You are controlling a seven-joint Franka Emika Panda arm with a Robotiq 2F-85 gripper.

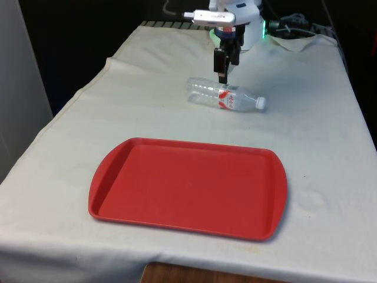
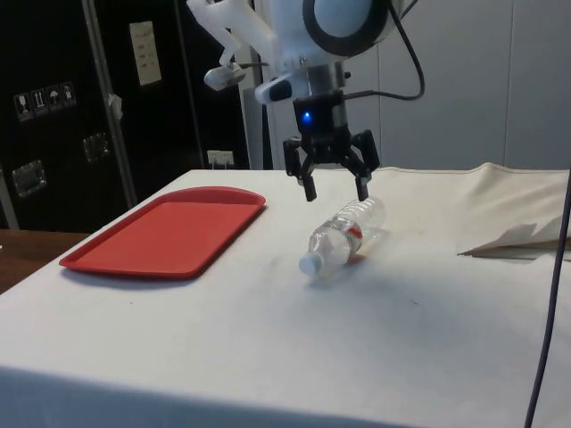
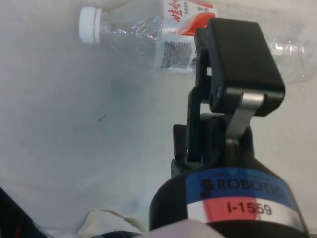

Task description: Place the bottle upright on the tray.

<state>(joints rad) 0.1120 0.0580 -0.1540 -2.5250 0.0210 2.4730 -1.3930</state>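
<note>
While the bottle lies on its side on the white cloth, nothing of the task looks done yet: it has to be gripped, lifted, turned upright and set on the tray.

Going from the front view's left to its right, the red tray sits nearest the camera, bare, with a raised rim. Beyond it, well apart, the clear bottle lies flat, its base toward the left, its red and white label in the middle, its white cap pointing right. The gripper hangs just above the bottle's middle, not touching it.

From the front, the fingers line up one behind the other, so their spread is hard to judge. The side view settles it: the gripper has both fingers spread wide, one on each side of the bottle, with clear air beneath them. The wrist view adds the label's print and the cap seen from above.
</note>
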